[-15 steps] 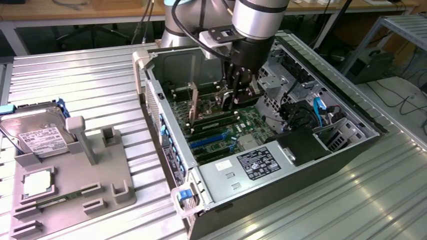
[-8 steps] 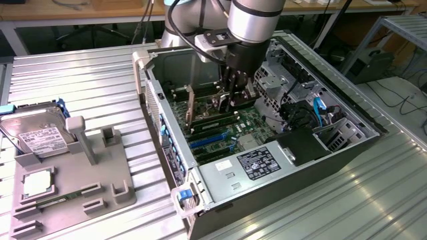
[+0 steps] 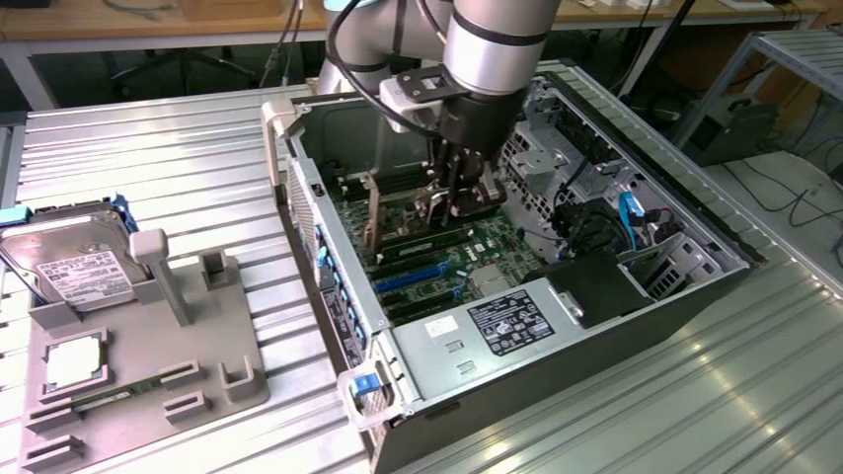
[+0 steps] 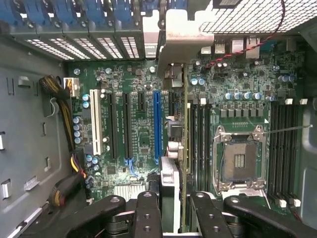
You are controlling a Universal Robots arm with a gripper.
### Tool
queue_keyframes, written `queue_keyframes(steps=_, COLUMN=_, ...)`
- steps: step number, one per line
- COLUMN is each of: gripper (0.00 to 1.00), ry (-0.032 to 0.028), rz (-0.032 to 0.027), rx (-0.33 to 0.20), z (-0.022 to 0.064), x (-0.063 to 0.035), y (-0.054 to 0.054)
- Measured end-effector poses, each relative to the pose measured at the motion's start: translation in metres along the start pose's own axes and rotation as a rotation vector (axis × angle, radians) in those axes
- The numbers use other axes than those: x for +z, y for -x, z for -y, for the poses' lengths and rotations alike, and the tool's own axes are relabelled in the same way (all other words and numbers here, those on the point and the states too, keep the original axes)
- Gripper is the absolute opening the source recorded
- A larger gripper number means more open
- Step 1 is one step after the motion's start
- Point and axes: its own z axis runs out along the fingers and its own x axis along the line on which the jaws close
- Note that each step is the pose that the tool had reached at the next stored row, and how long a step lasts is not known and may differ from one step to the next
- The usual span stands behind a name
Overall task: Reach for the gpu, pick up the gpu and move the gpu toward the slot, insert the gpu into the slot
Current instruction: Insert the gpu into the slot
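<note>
Gripper (image 4: 176, 214) clamps 1 gpu (image 4: 177, 131), its 2 fingers (image 4: 148, 213) pinching the flat faces. Gpu stands on edge inside PC case (image 3: 554, 405), over motherboard (image 4: 143, 124), just beside 1 long blue slot (image 4: 157, 124). Ext. view: long axis runs 3-to-9 o'clock, bracket end toward 9. 1 hard drive (image 3: 73, 262) on tray (image 3: 197, 355), 9 o'clock of case

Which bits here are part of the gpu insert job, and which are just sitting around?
Job: end effector, gripping the graphics card; motherboard slots; open computer case.
Lying about: hard drive; processor chip; grey holder they sit in.
</note>
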Motion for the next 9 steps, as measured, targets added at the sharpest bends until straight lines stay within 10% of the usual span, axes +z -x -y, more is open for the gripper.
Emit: queue_keyframes(steps=9, gripper=0.28, ry=-0.0001, rz=-0.0001, rx=0.002, z=-0.0058, x=0.007, y=-0.0005)
